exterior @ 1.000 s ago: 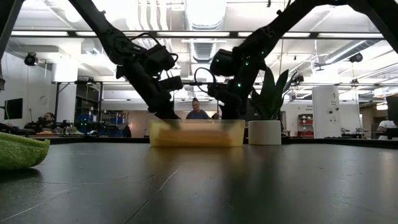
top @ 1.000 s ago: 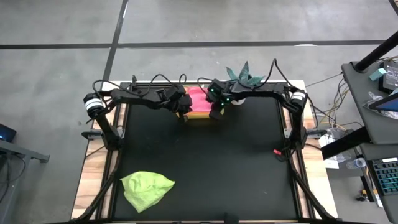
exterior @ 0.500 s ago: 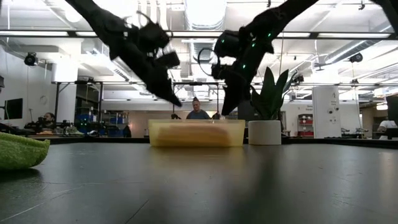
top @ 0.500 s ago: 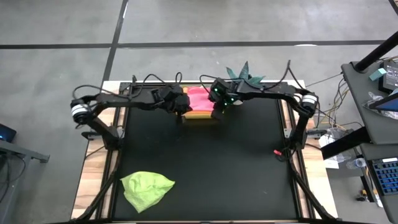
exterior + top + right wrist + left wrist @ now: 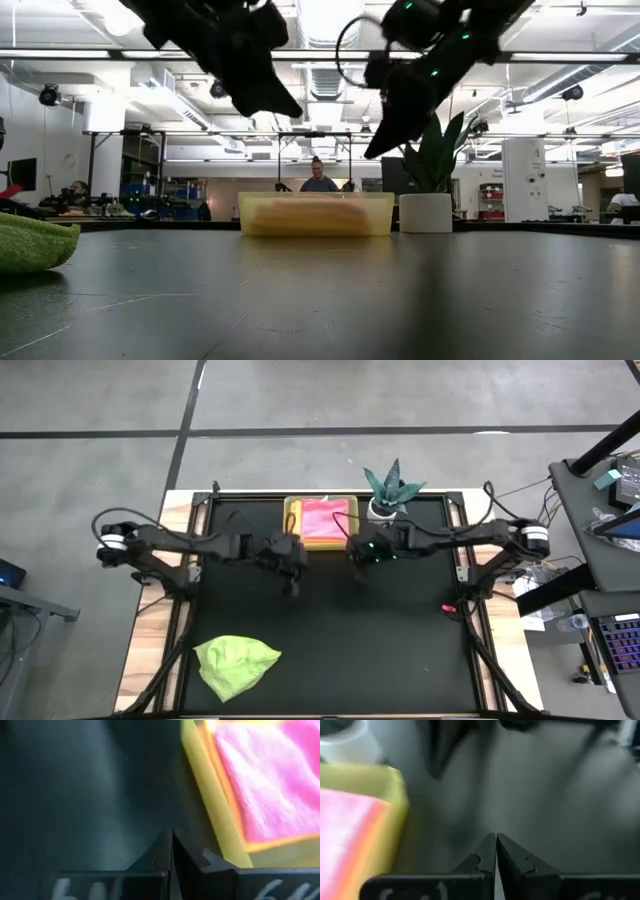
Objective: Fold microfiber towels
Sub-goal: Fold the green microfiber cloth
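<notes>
One pink towel (image 5: 324, 520) tops the tray (image 5: 291, 525), hiding lower cloths

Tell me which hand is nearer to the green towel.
Left. The left hand hangs above the mat, up and slightly right of the green towel; the right hand is farther right, by the tray.

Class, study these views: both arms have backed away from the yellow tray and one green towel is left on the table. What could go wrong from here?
1. The lime green towel lies crumpled at the table's near left corner, close to the edge; a careless pull might drag it off.
2. The pink towel tops the stack in the yellow tray; adding another could disturb it.
3. The plant stands beside the tray, near the right end effector; a swing might topple it.
</notes>
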